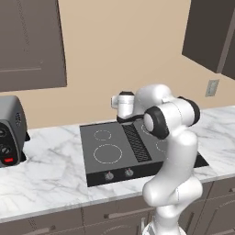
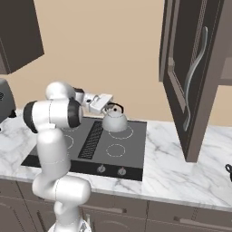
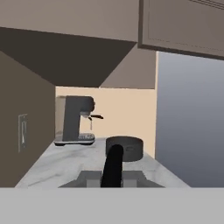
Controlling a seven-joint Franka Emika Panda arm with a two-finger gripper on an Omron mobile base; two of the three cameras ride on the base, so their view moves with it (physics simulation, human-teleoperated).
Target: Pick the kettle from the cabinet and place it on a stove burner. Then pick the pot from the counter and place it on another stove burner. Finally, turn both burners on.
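The silver-grey kettle [image 2: 114, 121] sits on or just over the back right stove burner [image 2: 129, 132] of the dark cooktop [image 2: 136, 156]. My gripper [image 2: 108, 107] reaches in from the left and is shut on its thin black handle. That handle [image 3: 113, 165] rises between my fingertips in the hand view. Far along the counter [image 3: 57, 164] stands the dark round pot [image 3: 124, 148]. The cabinet [image 2: 213, 54] hangs at the upper right with its door [image 2: 188, 86] swung open. In the left base view my own arm hides the kettle.
Other ring burners [image 1: 108, 153] [image 1: 103, 134] lie bare, with four knobs [image 1: 109, 175] [image 1: 129, 172] at the cooktop's front. A toaster [image 1: 9, 131] stands at the left. A coffee machine [image 3: 76, 120] stands behind the pot. The open door overhangs the counter right of the stove.
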